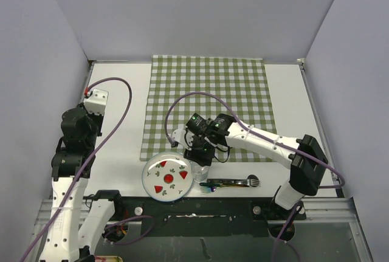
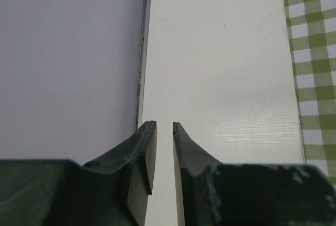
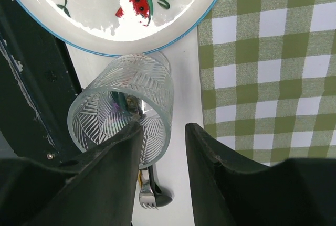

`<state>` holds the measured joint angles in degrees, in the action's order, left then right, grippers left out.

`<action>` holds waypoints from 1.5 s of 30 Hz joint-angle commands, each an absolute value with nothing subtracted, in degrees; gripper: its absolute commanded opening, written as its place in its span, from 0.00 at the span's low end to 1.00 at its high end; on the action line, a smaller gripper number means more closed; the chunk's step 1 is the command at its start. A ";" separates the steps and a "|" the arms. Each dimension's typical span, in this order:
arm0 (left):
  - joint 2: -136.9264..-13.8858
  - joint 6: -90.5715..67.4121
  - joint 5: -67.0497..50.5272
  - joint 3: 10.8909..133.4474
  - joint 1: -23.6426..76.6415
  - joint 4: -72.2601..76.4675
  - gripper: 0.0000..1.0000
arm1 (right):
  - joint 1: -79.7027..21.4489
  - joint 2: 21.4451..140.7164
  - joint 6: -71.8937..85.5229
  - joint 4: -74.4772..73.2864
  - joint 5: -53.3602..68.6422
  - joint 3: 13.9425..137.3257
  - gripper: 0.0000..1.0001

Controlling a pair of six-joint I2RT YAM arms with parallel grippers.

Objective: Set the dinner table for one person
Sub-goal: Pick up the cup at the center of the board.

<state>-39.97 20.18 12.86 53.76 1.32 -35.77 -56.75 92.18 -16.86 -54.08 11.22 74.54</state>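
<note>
The dinner table (image 1: 289, 98) fills the view, a white rectangular top with metal rails along its edges. A green-and-white checked cloth (image 1: 206, 86) lies across its middle and reaches back to the far edge. A white plate (image 1: 167, 178), blue-rimmed and painted with watermelon slices, sits at the table's near edge, with its far rim just over the cloth's near-left corner. The right gripper (image 3: 163, 129) hangs low over the near edge of the cloth beside the plate. Its jaws are parted and gripping nothing. One finger overlaps the rim of a glass, though I cannot tell whether it touches the rim or dips inside. The left gripper (image 2: 165, 126) is held over bare tabletop near the left edge and points toward the far edge. Its jaws stand a narrow slit apart with nothing between them. The clear glass (image 3: 134, 92), cut with a leaf pattern, stands on bare table just right of the plate, close against its rim. A fork (image 1: 234, 183) with a shiny handle lies along the near edge, right of the glass.
</note>
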 commanded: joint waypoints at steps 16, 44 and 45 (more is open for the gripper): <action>-38.59 20.04 10.09 57.24 0.97 -33.02 0.18 | -59.19 98.24 -17.07 -53.26 10.96 76.03 0.33; -39.01 21.64 9.09 53.49 0.97 -30.08 0.17 | -59.87 100.57 -18.83 -56.57 6.82 84.01 0.00; -39.09 21.69 9.07 53.44 0.97 -30.02 0.17 | -59.90 100.09 -18.95 -56.52 6.17 84.23 0.00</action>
<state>-39.18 21.21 9.58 53.32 1.32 -34.09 -59.46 102.17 -18.09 -56.38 8.14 79.59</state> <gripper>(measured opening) 0.173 0.180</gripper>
